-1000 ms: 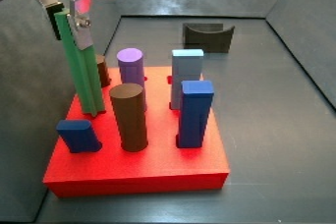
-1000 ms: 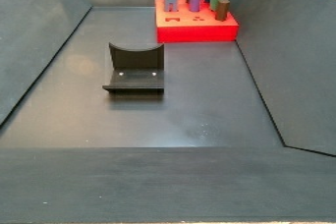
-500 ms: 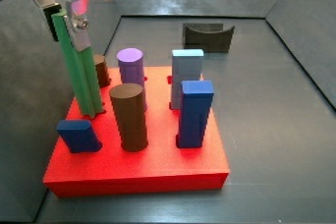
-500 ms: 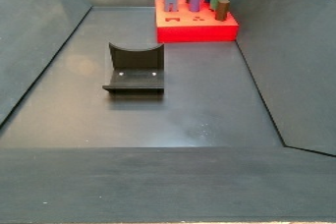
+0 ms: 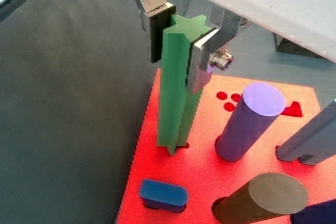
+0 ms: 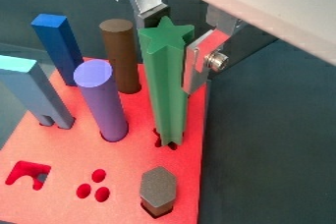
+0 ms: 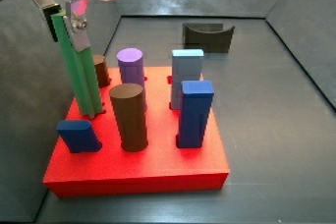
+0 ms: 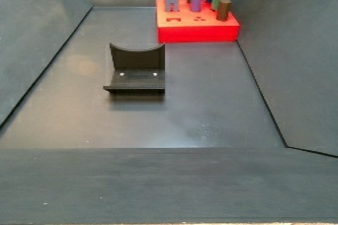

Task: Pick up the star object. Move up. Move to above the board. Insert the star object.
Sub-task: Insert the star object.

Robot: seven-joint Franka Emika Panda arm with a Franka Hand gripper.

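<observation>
The star object [image 5: 178, 90] [image 6: 164, 81] is a tall green rod with a star-shaped top. It stands upright with its foot on top of its hole near the edge of the red board [image 5: 197, 184] [image 6: 53, 149]. My gripper [image 5: 180, 39] [image 6: 168, 41] is at the rod's top, with a dark pad against one side and a silver finger plate against the other, so it is shut on the rod. In a side view the star object [image 7: 79, 66] rises above all the other pegs on the board [image 7: 144, 164], with the gripper [image 7: 66, 22] at its upper end.
On the board stand a brown cylinder [image 7: 128, 115], a purple peg [image 7: 130, 66], a tall blue post [image 7: 196, 110], a light blue post [image 7: 187, 76] and a short blue block [image 7: 77, 135]. The dark fixture [image 8: 134, 69] sits mid-floor. Sloped bin walls enclose the floor.
In a side view the gripper housing shifted slightly left and down between one second and half a second ago. Since then nothing has moved, and the star object stands on the board as before.
</observation>
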